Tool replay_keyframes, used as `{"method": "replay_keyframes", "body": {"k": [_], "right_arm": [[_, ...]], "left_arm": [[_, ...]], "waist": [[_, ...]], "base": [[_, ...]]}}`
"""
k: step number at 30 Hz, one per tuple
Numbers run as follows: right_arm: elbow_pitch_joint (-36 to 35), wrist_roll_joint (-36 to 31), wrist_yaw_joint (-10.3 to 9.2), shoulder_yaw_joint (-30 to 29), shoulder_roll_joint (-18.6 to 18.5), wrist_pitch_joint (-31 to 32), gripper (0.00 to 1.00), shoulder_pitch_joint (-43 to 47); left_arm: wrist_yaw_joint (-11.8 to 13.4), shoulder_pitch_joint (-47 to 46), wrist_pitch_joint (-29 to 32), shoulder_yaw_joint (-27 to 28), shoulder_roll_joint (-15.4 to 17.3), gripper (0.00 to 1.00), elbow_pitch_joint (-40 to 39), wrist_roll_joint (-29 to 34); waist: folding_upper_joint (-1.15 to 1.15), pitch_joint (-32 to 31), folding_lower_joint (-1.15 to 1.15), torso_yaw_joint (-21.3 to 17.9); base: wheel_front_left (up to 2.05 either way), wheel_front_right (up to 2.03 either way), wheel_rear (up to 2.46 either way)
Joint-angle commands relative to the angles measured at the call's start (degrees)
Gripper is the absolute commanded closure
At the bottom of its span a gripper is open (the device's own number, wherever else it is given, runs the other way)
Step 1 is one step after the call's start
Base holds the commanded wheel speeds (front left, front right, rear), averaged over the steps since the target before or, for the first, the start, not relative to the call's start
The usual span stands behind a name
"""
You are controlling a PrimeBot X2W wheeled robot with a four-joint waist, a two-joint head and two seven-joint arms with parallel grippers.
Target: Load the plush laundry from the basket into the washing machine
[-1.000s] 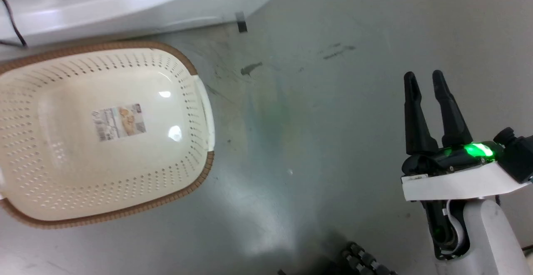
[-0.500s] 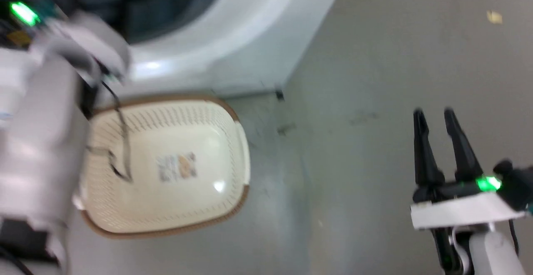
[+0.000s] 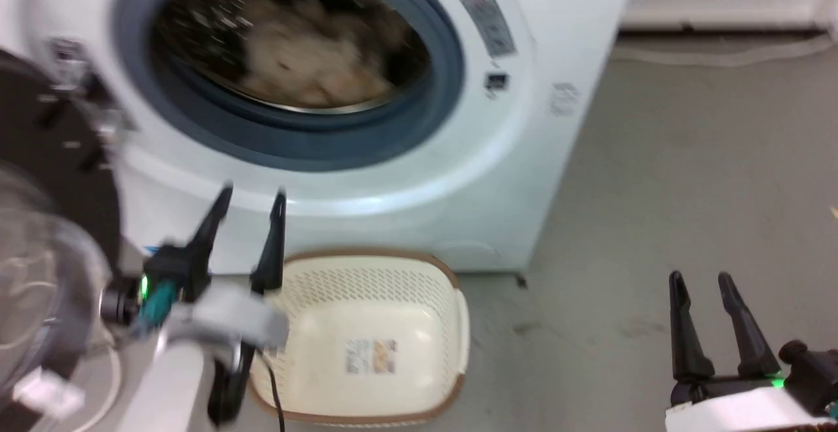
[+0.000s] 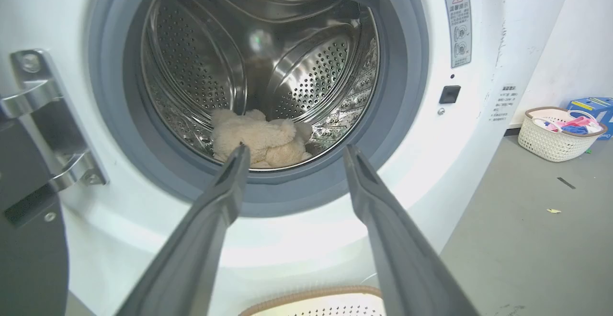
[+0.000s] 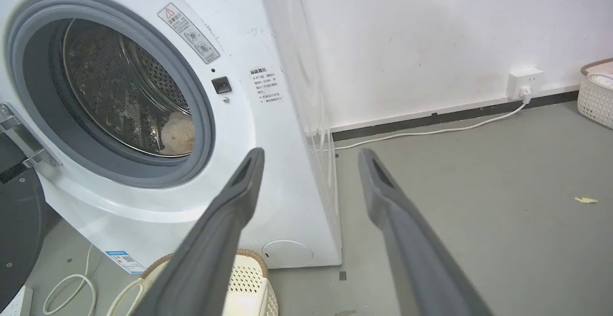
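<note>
The cream-beige plush laundry [image 4: 261,138] lies inside the steel drum of the white washing machine [image 3: 524,157], seen blurred in the head view as the plush laundry [image 3: 308,52] and partly in the right wrist view as the plush laundry [image 5: 178,133]. The cream perforated basket [image 3: 393,301] sits on the floor in front of the washer with only its label inside. My left gripper [image 3: 252,199] hangs open and empty outside the door opening, above the basket's left end; its fingers [image 4: 230,196] point at the drum. My right gripper [image 3: 700,281] stands open and empty at the lower right.
The washer's open black-rimmed door [image 3: 46,235] swings out at the left, hinge [image 4: 43,115] beside the seal. A second basket with colourful clothes [image 4: 558,131] and a blue box [image 4: 594,107] stand by the wall. A white cable [image 5: 431,131] runs to a wall socket.
The head camera has tilted up from the floor and basket to the washer's opening. The left gripper, blurred at upper left half a second ago, now sits lower, above the basket.
</note>
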Motion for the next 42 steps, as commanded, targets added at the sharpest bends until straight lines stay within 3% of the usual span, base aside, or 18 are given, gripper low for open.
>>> {"method": "replay_keyframes", "body": {"k": [1, 5, 13, 24, 25, 42], "right_arm": [[-0.38, -0.57, 0.05, 0.00, 0.00, -0.23, 0.00, 0.84], [-0.37, -1.53, 0.05, 0.17, 0.00, -0.23, 0.00, 3.05], [-0.41, -2.29, 0.05, 0.04, 0.00, -0.23, 0.00, 6.13], [1.93, -3.48, 0.05, -0.20, 0.00, -0.23, 0.00, 6.31], [1.99, -4.27, 0.05, -0.04, 0.00, -0.23, 1.00, 6.28], [1.41, -5.54, 0.01, 0.23, 0.02, 1.69, 1.00, 5.14]], "left_arm": [[0.58, 2.29, -0.30, 0.74, -0.32, 0.00, -1.50, 0.28], [2.06, 10.19, -0.30, 3.63, -2.78, 0.00, -6.00, 0.25], [2.67, 20.24, -0.30, 6.03, -6.35, 0.00, -8.77, 3.50], [2.14, 22.35, -0.30, 6.10, -7.84, 0.00, -7.17, 8.18], [1.97, 22.29, -0.30, 6.09, -7.89, 1.00, -7.12, 8.51], [1.92, 21.92, 1.69, 6.70, -8.15, 1.00, -8.44, 9.21]], "waist": [[0.00, -4.74, 0.03, 4.55], [0.00, -7.39, 0.03, 6.43], [0.00, -9.68, 0.03, 7.85], [0.00, -9.89, 0.03, 8.31], [0.00, -9.84, 0.03, 8.38], [0.00, -9.73, 0.03, 7.99]], "base": [[0.00, 0.00, 0.00], [0.00, 0.00, 0.00], [0.00, 0.00, 0.00], [0.00, 0.00, 0.00], [0.00, 0.00, 0.00], [0.00, 0.00, 0.00]]}}
